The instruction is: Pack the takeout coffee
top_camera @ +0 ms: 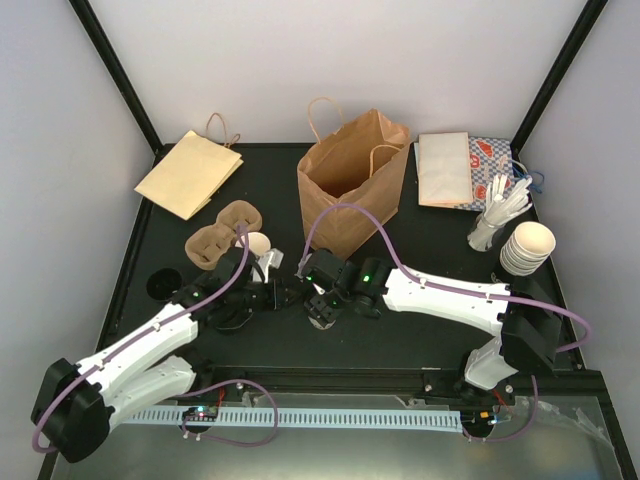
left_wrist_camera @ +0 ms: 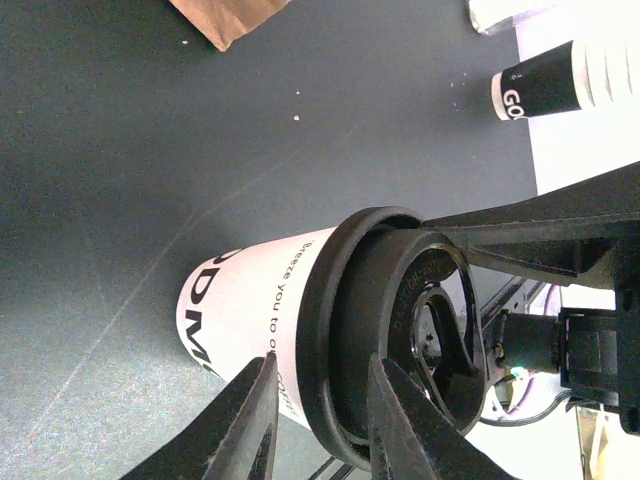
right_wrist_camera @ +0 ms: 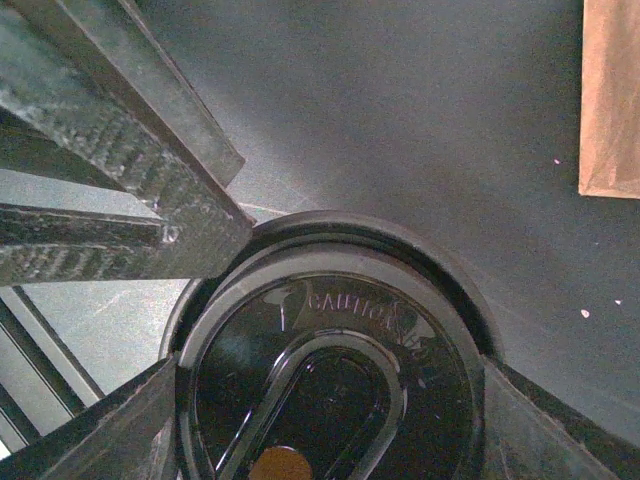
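Note:
The takeout coffee point(left_wrist_camera: 235, 310) is a white paper cup with dark print and a black lid point(left_wrist_camera: 400, 330), standing on the black table point(top_camera: 420, 250) in front of the open brown bag point(top_camera: 350, 185). My right gripper point(right_wrist_camera: 330, 400) is shut on the lid point(right_wrist_camera: 330, 380), with a finger pressed against each side of its rim. My left gripper point(left_wrist_camera: 320, 385) comes in from the side. Its fingers point(left_wrist_camera: 250, 420) straddle the lid's rim, and the outer one stands clear of the cup wall. From above, both grippers point(top_camera: 290, 295) point(top_camera: 322, 295) meet over the cup point(top_camera: 322, 318).
A brown cup carrier point(top_camera: 222, 235) lies at the left with an open cream cup point(top_camera: 258, 243) beside it. A flat paper bag point(top_camera: 188, 172) is at the back left. Napkins point(top_camera: 445, 168), a cup of white utensils point(top_camera: 495, 215) and a stack of cups point(top_camera: 526, 247) stand at the right.

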{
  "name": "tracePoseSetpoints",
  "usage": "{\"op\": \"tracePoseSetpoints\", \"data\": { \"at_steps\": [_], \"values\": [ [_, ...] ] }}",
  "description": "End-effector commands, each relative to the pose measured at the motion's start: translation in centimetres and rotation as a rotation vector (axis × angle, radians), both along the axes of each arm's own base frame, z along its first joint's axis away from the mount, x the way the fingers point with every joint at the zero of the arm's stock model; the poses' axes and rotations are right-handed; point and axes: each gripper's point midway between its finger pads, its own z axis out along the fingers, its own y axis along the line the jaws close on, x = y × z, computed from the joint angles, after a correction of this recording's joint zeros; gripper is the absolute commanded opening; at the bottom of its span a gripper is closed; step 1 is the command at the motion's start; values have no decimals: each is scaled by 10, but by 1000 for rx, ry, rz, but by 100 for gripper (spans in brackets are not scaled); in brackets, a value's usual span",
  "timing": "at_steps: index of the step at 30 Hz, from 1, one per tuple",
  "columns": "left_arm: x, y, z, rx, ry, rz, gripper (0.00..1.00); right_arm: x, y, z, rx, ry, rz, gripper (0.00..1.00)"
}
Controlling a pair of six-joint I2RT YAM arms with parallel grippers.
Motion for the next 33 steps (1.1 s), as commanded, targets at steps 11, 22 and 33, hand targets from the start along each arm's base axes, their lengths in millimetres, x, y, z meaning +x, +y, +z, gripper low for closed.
{"op": "tracePoseSetpoints", "data": {
  "at_steps": [11, 22, 33],
  "values": [
    [4, -4, -24, 24, 86, 5, 24, -53, -46, -73, -253, 281, 63, 66],
    [1, 1, -49, 95, 151, 7, 22, -62, -58, -89, -341, 332, 100, 66],
    [8, 0, -24, 80, 73, 5, 24, -61, -57, -80, -325, 302, 119, 66]
  ]
}}
